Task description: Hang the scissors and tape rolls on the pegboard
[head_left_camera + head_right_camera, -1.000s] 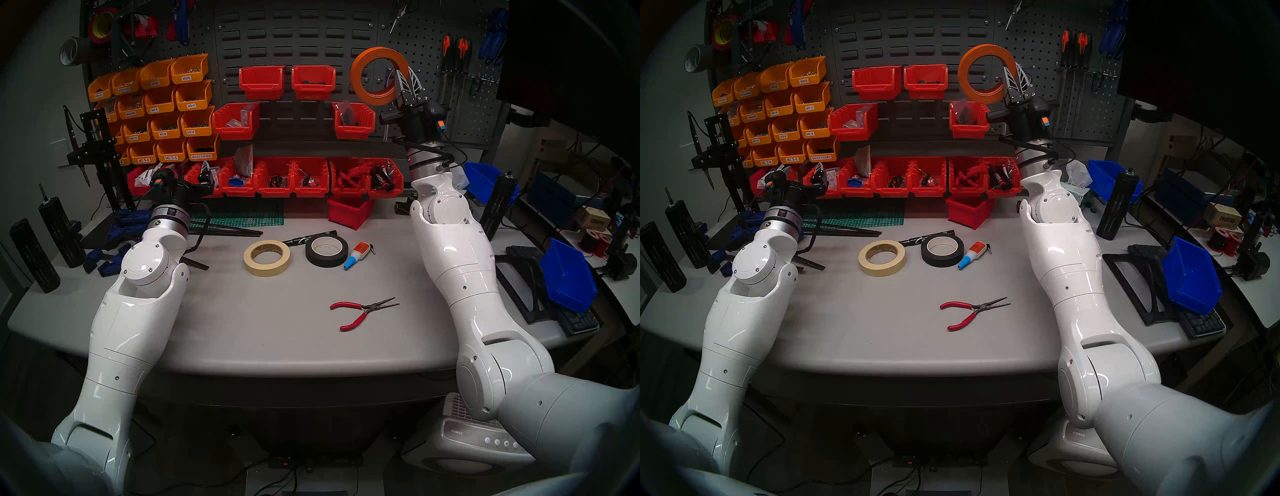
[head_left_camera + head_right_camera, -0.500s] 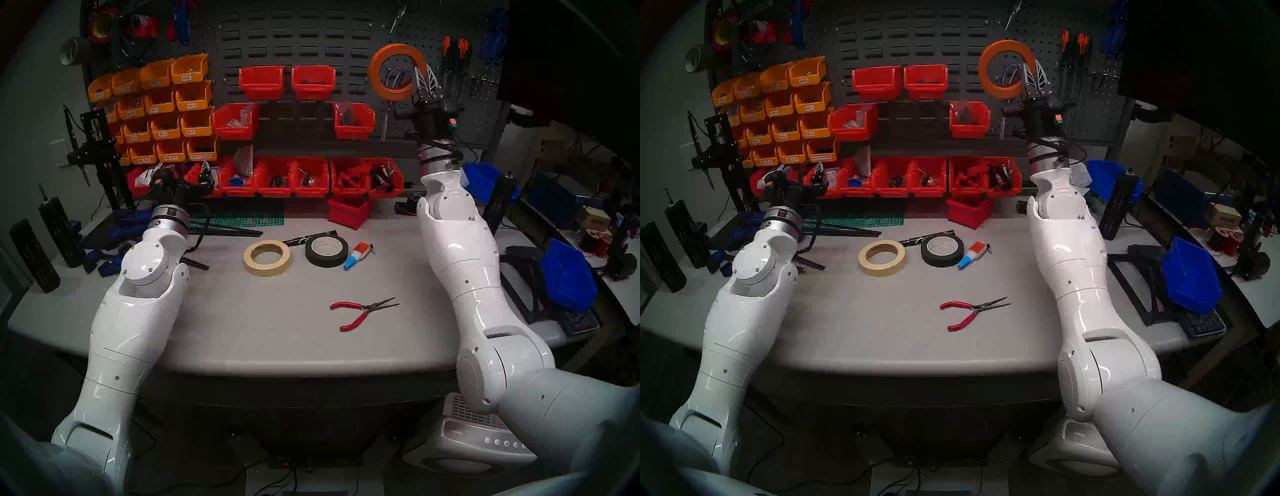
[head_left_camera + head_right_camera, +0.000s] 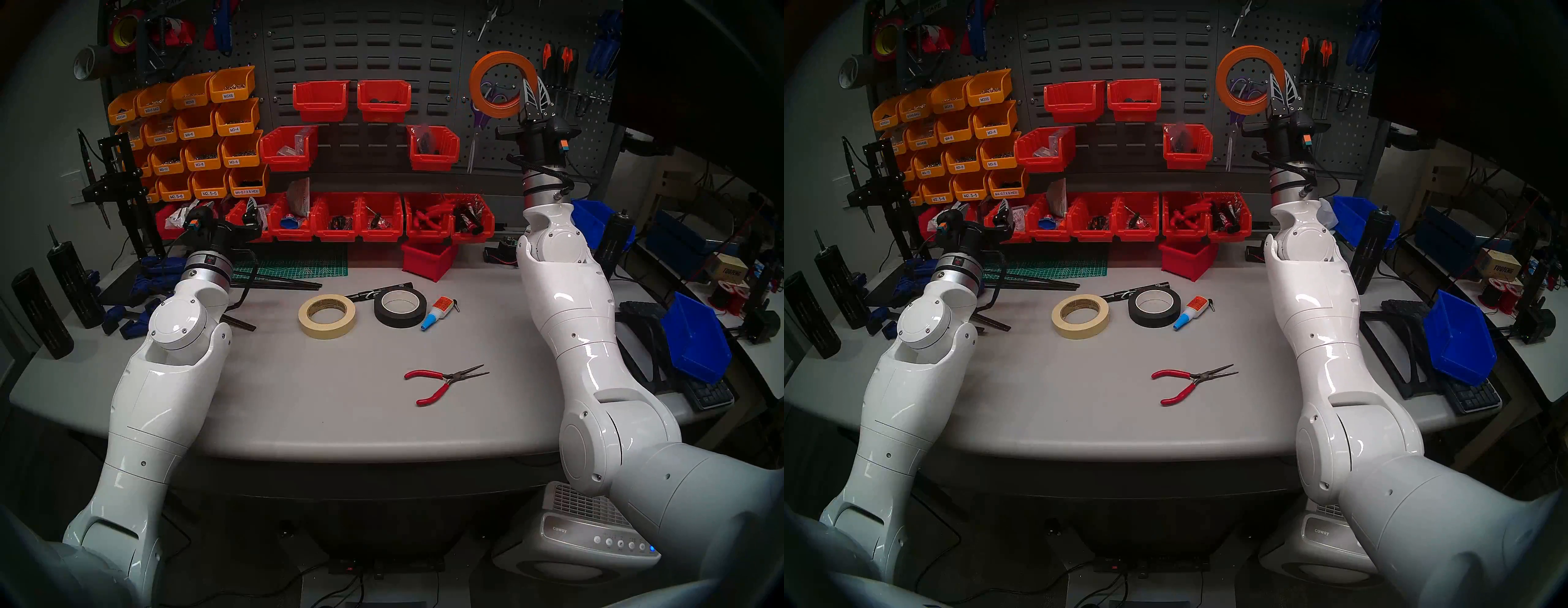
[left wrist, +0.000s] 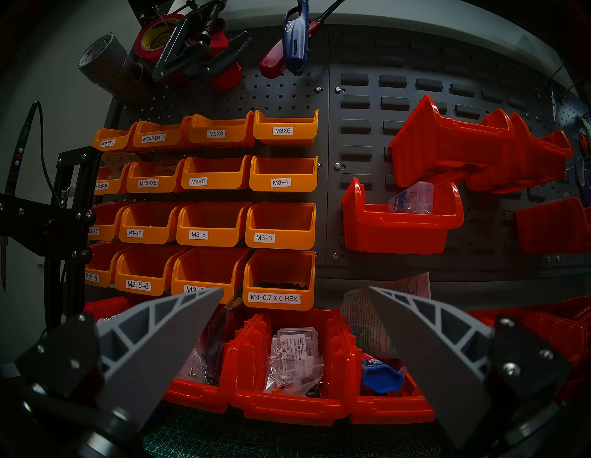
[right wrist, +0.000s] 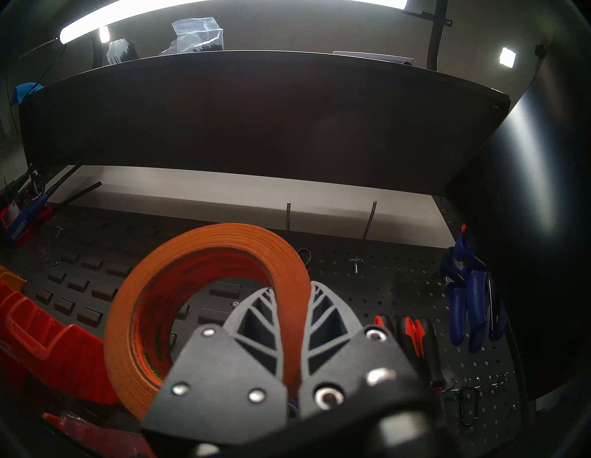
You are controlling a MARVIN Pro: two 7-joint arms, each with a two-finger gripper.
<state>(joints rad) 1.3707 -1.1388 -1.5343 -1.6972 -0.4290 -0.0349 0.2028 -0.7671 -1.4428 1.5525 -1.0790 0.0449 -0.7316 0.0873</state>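
Right end effector (image 3: 535,91) clamped on orange tape roll (image 3: 500,87) raised before the pegboard (image 3: 509,38), over hanging scissors (image 3: 479,116), cream roll (image 3: 326,316) and black roll (image 3: 400,308) mid-surface (image 3: 297,403), left end effector (image 4: 295,292) spread wide, empty

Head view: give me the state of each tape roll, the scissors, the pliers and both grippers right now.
orange tape roll: held up at the pegboard, not hooked
right gripper: shut on the orange roll's rim
purple-handled scissors: hanging on the pegboard
masking tape roll: flat on the table
black tape roll: flat on the table
red-handled pliers: on the table, handles spread
left gripper: open, empty
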